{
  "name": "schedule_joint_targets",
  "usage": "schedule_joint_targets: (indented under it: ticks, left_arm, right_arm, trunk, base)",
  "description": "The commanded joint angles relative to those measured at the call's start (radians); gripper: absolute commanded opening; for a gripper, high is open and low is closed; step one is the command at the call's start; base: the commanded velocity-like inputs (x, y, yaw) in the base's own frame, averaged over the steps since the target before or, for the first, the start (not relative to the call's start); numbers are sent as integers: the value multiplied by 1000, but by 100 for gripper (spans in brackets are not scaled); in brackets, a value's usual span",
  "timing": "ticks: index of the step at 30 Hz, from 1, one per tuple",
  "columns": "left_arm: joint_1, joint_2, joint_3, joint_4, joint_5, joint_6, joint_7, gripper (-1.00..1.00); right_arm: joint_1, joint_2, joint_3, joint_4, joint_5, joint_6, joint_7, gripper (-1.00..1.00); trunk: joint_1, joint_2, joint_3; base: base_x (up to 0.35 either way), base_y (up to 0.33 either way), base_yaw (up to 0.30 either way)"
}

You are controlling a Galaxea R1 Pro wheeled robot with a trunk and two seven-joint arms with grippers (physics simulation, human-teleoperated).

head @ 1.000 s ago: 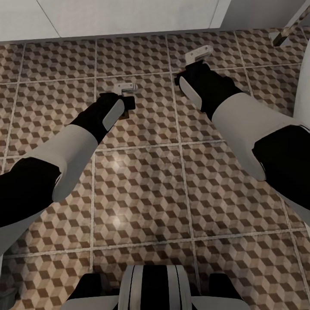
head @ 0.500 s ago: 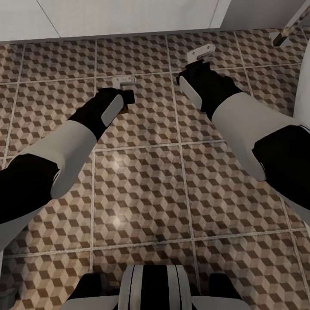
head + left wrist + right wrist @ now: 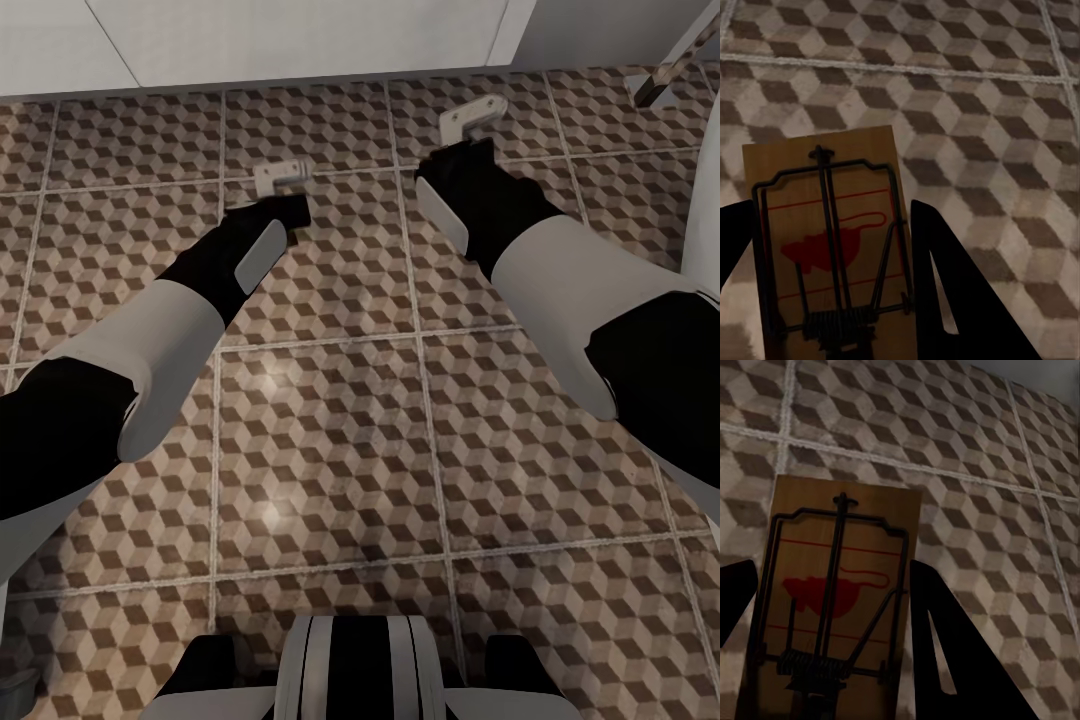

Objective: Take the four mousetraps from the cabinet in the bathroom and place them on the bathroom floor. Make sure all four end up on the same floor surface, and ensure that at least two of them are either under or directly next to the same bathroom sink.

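Observation:
Two mousetraps are in hand, each a tan board with dark wire and a red mouse print. In the left wrist view one mousetrap (image 3: 825,247) sits between the dark fingers (image 3: 945,270) of my left gripper (image 3: 832,225), which is shut on it above the cube-pattern bathroom floor (image 3: 975,112). The right wrist view has the other mousetrap (image 3: 832,600) clamped the same way in my right gripper (image 3: 832,585). From the head view both arms reach forward over the floor (image 3: 330,450), with the left gripper (image 3: 283,180) lower and the right gripper (image 3: 472,117) farther off. The sink is out of view.
A white cabinet front (image 3: 300,40) runs along the far edge of the tiles. A white rounded fixture (image 3: 705,200) cuts in at the right edge, and a pale slanted leg (image 3: 660,85) stands at the far right corner. My own base (image 3: 355,670) is at the bottom.
Both grippers have slid a little farther forward toward the cabinet, the left one more. The brown edge of the trap seen under the left gripper is now hidden behind it.

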Motion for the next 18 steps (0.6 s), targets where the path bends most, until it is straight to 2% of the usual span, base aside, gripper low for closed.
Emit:
schedule_joint_targets:
  ticks: [1, 4, 8, 13, 15, 18]
  left_arm:
    - [-1, 1, -8, -2, 6, -4, 8, -100]
    - [-1, 1, -8, 1, 5, -79, 12, -100]
    - [-1, 0, -11, 24, 5, -119, 16, -100]
    - [-2, 0, -15, 41, 5, -185, 18, -100]
    - [-2, 0, -17, 43, 4, -228, 18, -100]
    - [-2, 0, -19, 43, 4, -254, 19, -100]
  right_arm:
    - [-1, 0, 7, 3, -14, -18, -9, -100]
    - [-2, 0, 7, 17, -45, -106, -10, -100]
    - [-3, 0, 8, 25, -65, -136, -10, -100]
    - [-3, 0, 7, 33, -71, -154, -10, -100]
    - [-3, 0, 8, 41, -72, -194, -10, -100]
    - [-3, 0, 8, 49, -72, -230, -10, -100]
  trunk:
    - [0, 0, -1]
    - [0, 0, -1]
    - [0, 0, -1]
    - [0, 0, -1]
    - [0, 0, -1]
    - [0, 0, -1]
  base:
    - [0, 0, 0]
    - [0, 0, 0]
    - [0, 0, 0]
    - [0, 0, 0]
    - [0, 0, 0]
    - [0, 0, 0]
